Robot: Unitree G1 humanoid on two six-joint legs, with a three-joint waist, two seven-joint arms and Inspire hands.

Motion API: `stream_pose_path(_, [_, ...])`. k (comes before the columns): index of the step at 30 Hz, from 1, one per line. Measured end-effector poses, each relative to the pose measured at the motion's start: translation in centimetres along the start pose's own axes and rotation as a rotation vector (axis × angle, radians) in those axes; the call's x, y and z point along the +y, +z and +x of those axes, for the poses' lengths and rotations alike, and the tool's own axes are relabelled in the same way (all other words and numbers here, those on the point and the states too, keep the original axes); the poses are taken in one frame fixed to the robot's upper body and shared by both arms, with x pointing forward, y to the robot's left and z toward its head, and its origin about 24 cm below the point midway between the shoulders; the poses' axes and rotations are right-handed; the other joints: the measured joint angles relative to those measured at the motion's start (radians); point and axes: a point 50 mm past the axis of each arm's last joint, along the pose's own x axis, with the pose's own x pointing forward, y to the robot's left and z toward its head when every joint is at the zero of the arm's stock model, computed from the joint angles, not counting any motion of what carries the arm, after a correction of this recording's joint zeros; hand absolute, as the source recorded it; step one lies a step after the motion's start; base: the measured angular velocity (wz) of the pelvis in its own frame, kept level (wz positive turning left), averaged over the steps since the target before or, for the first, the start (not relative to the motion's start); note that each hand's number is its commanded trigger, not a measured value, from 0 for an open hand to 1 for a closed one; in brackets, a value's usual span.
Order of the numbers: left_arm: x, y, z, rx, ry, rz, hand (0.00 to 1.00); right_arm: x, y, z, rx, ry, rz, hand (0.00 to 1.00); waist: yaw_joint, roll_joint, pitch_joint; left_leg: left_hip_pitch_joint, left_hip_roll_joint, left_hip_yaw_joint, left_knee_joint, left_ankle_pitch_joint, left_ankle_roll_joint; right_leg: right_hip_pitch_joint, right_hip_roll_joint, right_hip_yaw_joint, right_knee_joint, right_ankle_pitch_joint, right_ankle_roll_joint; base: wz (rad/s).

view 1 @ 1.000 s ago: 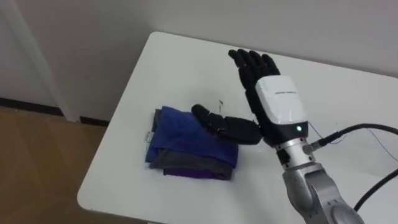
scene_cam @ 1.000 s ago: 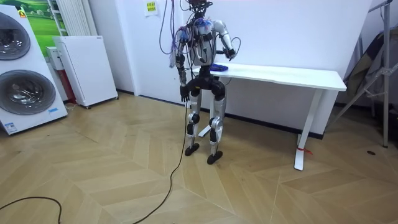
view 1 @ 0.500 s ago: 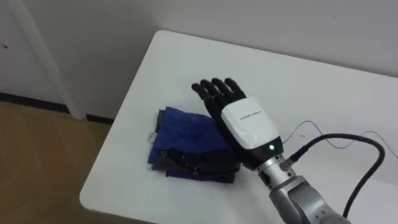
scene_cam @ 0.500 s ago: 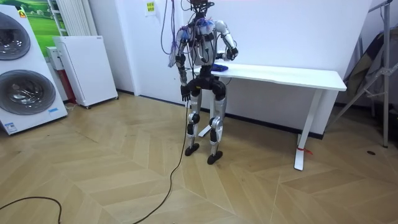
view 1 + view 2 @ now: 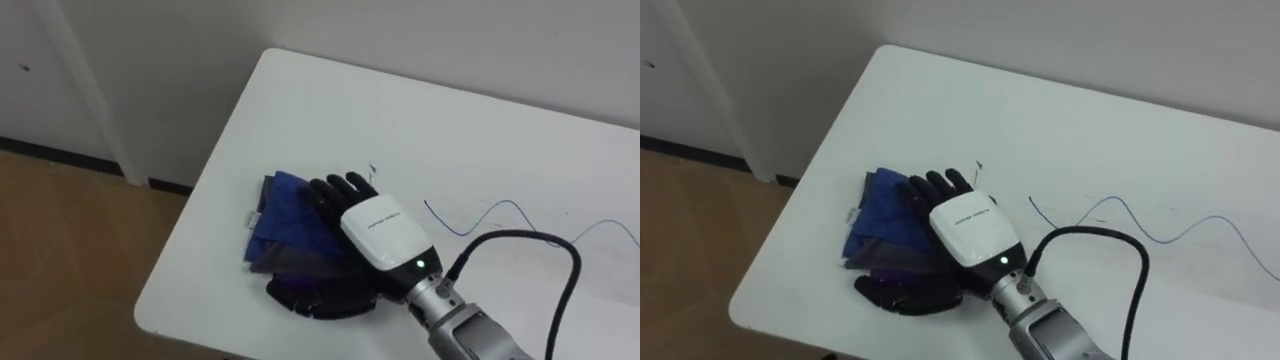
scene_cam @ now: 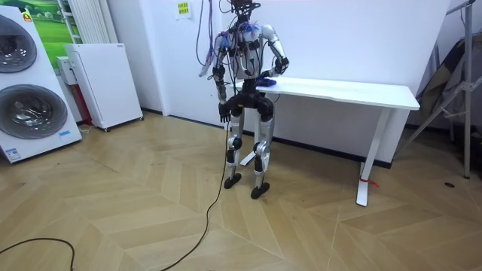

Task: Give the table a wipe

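Right hand [image 5: 378, 232] lies flat with fingers stretched out, grasping nothing. White tabletop [image 5: 400, 120] spreads beneath it; a folded blue cloth [image 5: 285, 207] sits under its fingers and thumb; a thin blue scribble [image 5: 508, 203] runs to its right.

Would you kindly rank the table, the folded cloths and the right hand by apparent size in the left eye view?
1. Largest: the table.
2. Then the right hand and the folded cloths look about alike; the hand rests on the cloths, hiding part of them, so I would not rank those two.
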Motion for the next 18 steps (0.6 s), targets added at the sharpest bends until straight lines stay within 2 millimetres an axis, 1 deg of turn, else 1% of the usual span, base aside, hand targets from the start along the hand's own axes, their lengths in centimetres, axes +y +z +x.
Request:
stream_pose_path(2, [0.0,-0.1,0.0,0.003,0.000,0.000,0.00,0.7,-0.4,-0.2,0.019,0.037,-0.001,0.00,0.000,0.000,0.0002,0.002,-0.001,0.000,0.000,0.000,0.000,0.003,-0.002,-0.007,0.000,0.000,0.000,0.02])
stream_pose_path(7, [-0.1,0.1,0.0,-0.003,-0.007,0.014,0.00,1.4,-0.9,-0.4,0.037,0.044,-0.007,0.00,-0.009,-0.005,-0.0026,0.003,-0.004,0.000,0.001,0.000,0.000,0.014,-0.007,-0.026,-0.001,0.000,0.000,0.13])
stream_pose_path(13, [-0.3,0.1,0.0,-0.009,-0.014,0.016,0.00,2.0,-1.4,-0.6,0.051,0.035,0.030,0.00,-0.005,-0.011,-0.0008,0.006,-0.008,0.001,0.001,0.001,0.001,0.019,-0.011,-0.023,-0.001,0.000,0.000,0.02])
stream_pose_path(16, [-0.4,0.0,-0.1,-0.008,-0.016,0.016,0.00,2.0,-1.6,-0.6,0.059,0.033,0.075,0.00,-0.005,-0.010,-0.0001,0.005,-0.009,0.001,0.004,0.001,0.001,0.020,-0.011,-0.023,-0.001,0.000,0.000,0.00])
stream_pose_path(18, [-0.4,-0.1,-0.1,-0.007,-0.016,0.013,0.00,1.9,-1.8,-0.6,0.059,0.028,0.077,0.00,-0.006,-0.007,0.0020,0.003,-0.009,0.001,0.008,0.001,0.001,0.022,-0.011,-0.023,-0.001,0.000,0.000,0.03])
